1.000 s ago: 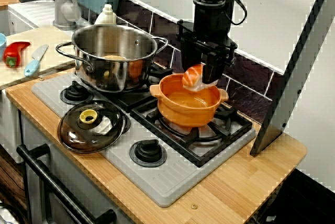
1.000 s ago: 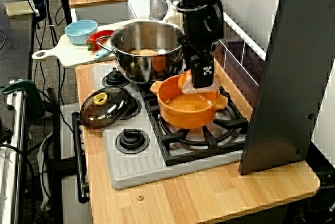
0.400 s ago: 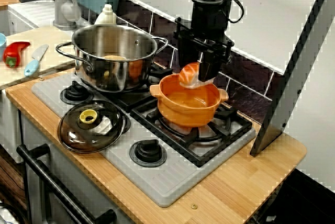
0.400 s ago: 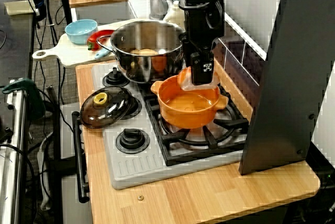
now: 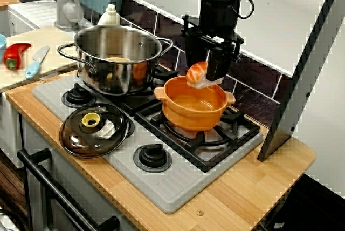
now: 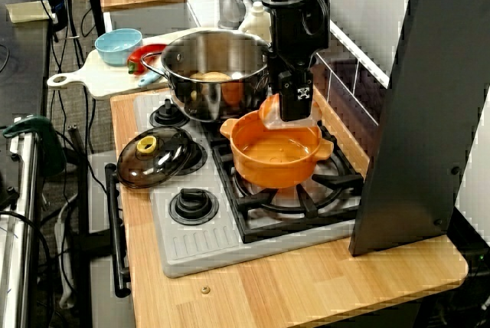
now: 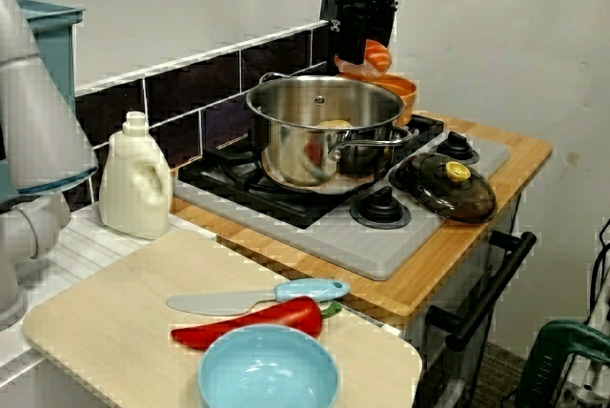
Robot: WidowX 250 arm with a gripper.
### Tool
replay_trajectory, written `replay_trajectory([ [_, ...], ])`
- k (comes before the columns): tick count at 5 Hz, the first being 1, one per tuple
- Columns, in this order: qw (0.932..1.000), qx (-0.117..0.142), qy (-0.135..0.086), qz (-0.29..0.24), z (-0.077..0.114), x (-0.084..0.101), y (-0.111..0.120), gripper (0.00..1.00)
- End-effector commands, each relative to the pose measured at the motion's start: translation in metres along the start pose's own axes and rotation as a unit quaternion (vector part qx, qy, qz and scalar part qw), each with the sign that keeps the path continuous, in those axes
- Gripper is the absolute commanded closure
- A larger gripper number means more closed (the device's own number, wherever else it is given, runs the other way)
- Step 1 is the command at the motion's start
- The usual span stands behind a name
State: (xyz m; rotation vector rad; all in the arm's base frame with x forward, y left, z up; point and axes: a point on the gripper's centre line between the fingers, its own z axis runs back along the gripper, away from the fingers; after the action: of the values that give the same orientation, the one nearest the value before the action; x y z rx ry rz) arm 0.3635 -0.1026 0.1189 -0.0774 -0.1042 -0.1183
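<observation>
Nearest, a glass lid (image 5: 94, 130) lies on the stove at 8 o'clock from the orange pot (image 5: 186, 113). Above that pot's far rim, at 12 o'clock, the gripper (image 5: 209, 77) is clamped on a salmon sushi piece (image 5: 197, 73), held clear of the pot. A steel pot (image 5: 118, 61) stands at 10 o'clock. I judge this a carrying step; any next move calls for a firm grip and clearance over the rims.

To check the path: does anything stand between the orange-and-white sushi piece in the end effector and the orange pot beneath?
Nothing visible does. The end effector grips the orange-and-white sushi piece just above the open round orange pot, only air between.
</observation>
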Motion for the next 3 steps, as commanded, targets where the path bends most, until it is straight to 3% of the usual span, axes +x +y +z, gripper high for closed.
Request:
replay_trajectory([
  [1,0.9991,0.002,-0.041,-0.003,0.0207,-0.0025,0.0009,1.00],
  [3,0.9995,0.007,-0.030,0.005,0.0116,-0.0007,0.0076,1.00],
])
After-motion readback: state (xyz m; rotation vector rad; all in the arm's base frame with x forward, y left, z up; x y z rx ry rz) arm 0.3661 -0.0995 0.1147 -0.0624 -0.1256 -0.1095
